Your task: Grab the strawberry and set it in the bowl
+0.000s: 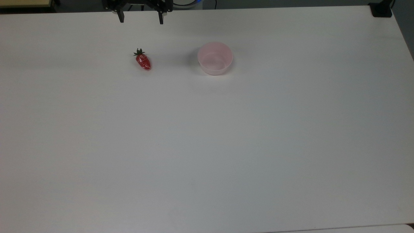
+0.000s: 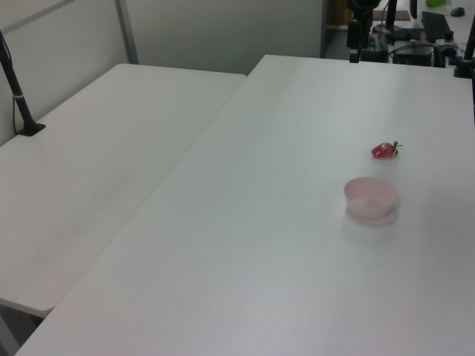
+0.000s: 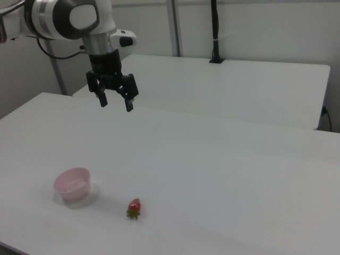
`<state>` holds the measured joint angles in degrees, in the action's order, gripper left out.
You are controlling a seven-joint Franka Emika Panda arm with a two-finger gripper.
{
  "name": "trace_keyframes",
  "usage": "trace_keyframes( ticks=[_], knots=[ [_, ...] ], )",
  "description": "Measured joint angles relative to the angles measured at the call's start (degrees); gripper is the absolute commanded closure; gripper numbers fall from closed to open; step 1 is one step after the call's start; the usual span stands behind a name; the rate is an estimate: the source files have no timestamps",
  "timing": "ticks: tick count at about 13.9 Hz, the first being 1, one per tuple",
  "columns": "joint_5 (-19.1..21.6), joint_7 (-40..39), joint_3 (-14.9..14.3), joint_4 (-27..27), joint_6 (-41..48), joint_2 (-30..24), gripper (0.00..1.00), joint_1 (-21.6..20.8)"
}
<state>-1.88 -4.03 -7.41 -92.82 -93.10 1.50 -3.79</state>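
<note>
The red strawberry [image 1: 143, 61] with a dark green cap lies on the white table [image 1: 207, 145], in the top view left of the pale pink bowl [image 1: 215, 58], which holds nothing. My gripper [image 1: 141, 19] hangs open at the top edge of the top view, above and behind the strawberry, with nothing between its fingers. In the right view the gripper [image 3: 115, 103] hovers high over the table, well beyond the bowl [image 3: 73, 184] and the strawberry [image 3: 134, 207]. The left view has the strawberry [image 2: 384, 150] just beyond the bowl [image 2: 369, 196].
A second white table [image 2: 96, 178] adjoins on the left view's left, with a black post [image 2: 18, 93] clamped to it. A black clamp [image 1: 381, 9] sits at the top view's upper right corner. Desk clutter [image 2: 423, 30] stands past the far edge.
</note>
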Motion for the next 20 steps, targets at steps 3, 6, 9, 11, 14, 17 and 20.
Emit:
trace_keyframes(
  ticks=[3,6,9,11,14,17,20],
  knots=[
    [0.0,0.0,0.0,0.0,0.0,0.0,0.00,0.0],
    [0.0,0.0,0.0,0.0,0.0,0.0,0.00,0.0],
    [0.0,0.0,0.0,0.0,0.0,0.0,0.00,0.0],
    [0.0,0.0,0.0,0.0,0.2,0.0,0.00,0.0],
    [0.0,0.0,0.0,0.0,0.4,0.0,0.00,0.0],
    [0.0,0.0,0.0,0.0,0.4,-0.1,0.00,0.1],
    [0.0,-0.1,0.9,-1.6,0.5,0.1,0.00,0.0]
  ],
)
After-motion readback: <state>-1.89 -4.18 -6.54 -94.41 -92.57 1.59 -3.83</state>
